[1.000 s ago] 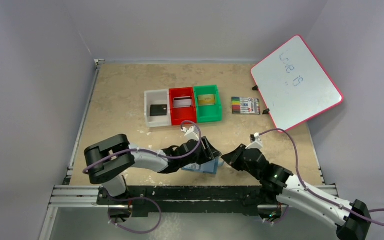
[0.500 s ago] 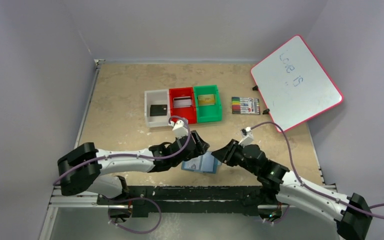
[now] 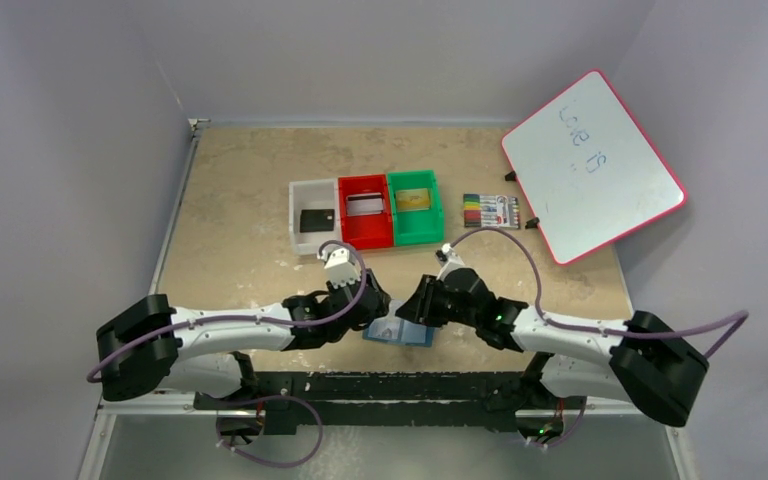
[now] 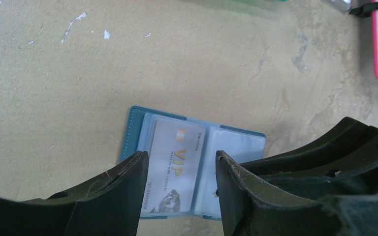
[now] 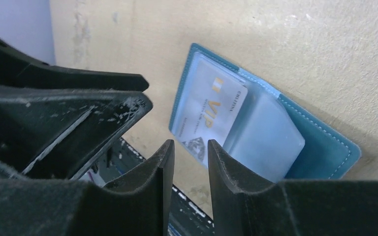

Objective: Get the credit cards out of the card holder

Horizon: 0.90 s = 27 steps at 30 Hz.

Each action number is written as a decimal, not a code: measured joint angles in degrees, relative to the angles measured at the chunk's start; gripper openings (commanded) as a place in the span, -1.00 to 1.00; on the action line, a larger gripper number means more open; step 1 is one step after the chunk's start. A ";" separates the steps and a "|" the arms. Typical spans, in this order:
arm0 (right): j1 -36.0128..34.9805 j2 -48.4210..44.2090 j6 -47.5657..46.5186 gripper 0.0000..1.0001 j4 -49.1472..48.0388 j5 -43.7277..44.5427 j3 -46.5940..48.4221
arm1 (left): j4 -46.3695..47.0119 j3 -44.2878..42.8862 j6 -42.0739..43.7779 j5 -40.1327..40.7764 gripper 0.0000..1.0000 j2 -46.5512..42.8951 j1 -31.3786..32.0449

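Note:
The teal-blue card holder (image 3: 406,335) lies open on the table near the front edge. A silver-grey VIP credit card (image 4: 174,167) sits in its left clear pocket and also shows in the right wrist view (image 5: 209,115). The right pocket (image 4: 234,162) looks pale and I see no card in it. My left gripper (image 3: 372,300) hovers just above the holder's left part, open and empty, its fingertips either side of the card in its own view (image 4: 181,156). My right gripper (image 3: 416,300) is just over the holder's right part, its jaws a narrow gap apart and empty (image 5: 189,146).
A white bin (image 3: 298,225) holds a black card (image 3: 316,220). A red bin (image 3: 365,232) holds a silver card (image 3: 365,205), and a green bin (image 3: 416,232) holds a gold card (image 3: 414,200). A marker pack (image 3: 490,211) and a tilted whiteboard (image 3: 592,165) are at the right.
Both grippers have shifted left. The left one has come off the holder's middle, and the right one has closed in from the right. The holder has not moved.

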<state>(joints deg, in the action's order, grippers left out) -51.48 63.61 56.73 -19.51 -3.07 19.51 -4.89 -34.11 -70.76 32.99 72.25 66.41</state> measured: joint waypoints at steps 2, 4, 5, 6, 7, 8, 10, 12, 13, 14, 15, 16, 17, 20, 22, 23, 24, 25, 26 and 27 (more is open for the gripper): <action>0.00 3.08 -0.02 -0.32 -0.17 -0.20 0.76 | -0.28 0.28 0.13 -0.52 0.04 0.57 0.00; 0.00 5.22 0.17 -0.32 -0.11 -0.04 1.01 | 0.00 0.28 0.50 -1.22 0.04 1.22 0.00; 0.00 5.95 0.42 -0.31 -0.07 0.15 1.01 | 0.11 0.28 0.85 -1.53 0.04 1.55 0.00; 0.02 6.51 0.70 -0.32 -0.22 0.20 0.94 | 0.26 0.28 1.09 -1.84 0.04 1.86 0.00; 0.02 6.91 0.94 -0.32 -0.63 0.31 0.76 | 0.50 0.28 1.42 -2.27 0.04 2.27 0.00; 0.02 7.30 1.16 -0.32 -1.49 0.26 0.42 | 0.81 0.28 1.60 -2.67 0.04 2.73 0.00; 0.09 8.35 1.42 -0.33 -3.45 -0.22 -0.33 | 1.18 0.26 2.03 -3.34 0.04 3.65 0.00; 0.46 10.38 1.77 -0.35 -5.92 -1.22 -1.09 | 1.51 0.24 2.62 -4.09 0.03 4.85 0.00; 0.70 11.54 2.01 -0.36 -7.32 -1.75 -1.49 | 1.57 0.22 2.84 -4.33 0.03 5.49 0.00; 1.07 12.50 2.25 -0.37 -8.72 -2.45 -1.88 | 1.53 0.09 2.97 -4.59 0.03 6.34 0.00; 1.53 13.62 2.89 -0.39 -10.58 -2.91 -2.47 | 1.31 -0.20 3.06 -4.87 0.03 7.26 0.00; 1.99 14.32 3.43 -0.42 -12.35 -3.61 -2.97 | 1.14 -0.52 3.19 -5.14 0.02 8.15 0.00; 2.23 14.69 3.72 -0.45 -13.44 -3.87 -3.28 | 0.83 -0.90 3.54 -5.31 0.01 8.81 0.00; 2.86 16.02 4.35 -0.55 -17.38 -4.57 -4.57 | -0.28 -2.34 4.74 -5.55 -0.07 10.82 0.00; 3.34 16.76 4.59 -0.61 -19.91 -5.40 -5.55 | -0.74 -3.13 5.68 -5.57 -0.14 11.45 -0.02; 3.63 17.07 4.70 -0.65 -20.90 -5.66 -5.97 | -0.76 -3.21 5.95 -5.68 -0.20 11.56 -0.02; 3.93 17.42 4.76 -0.68 -22.08 -6.03 -6.43 | -0.79 -3.23 6.27 -5.75 -0.25 11.58 -0.02; 4.24 17.79 4.74 -0.69 -23.23 -6.51 -6.80 | -0.85 -3.23 6.56 -5.77 -0.32 11.65 -0.02; 4.59 18.16 4.76 -0.69 -24.26 -7.04 -7.17 | -0.92 -3.23 6.91 -5.79 -0.35 11.72 -0.02; 4.94 18.51 4.76 -0.69 -25.29 -7.45 -7.54 | -1.01 -3.23 7.02 -5.77 -0.40 11.78 -0.02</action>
<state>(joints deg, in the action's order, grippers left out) -46.54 82.13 61.49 -44.80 -10.52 11.97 -5.89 -37.34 -63.75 27.22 84.03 66.39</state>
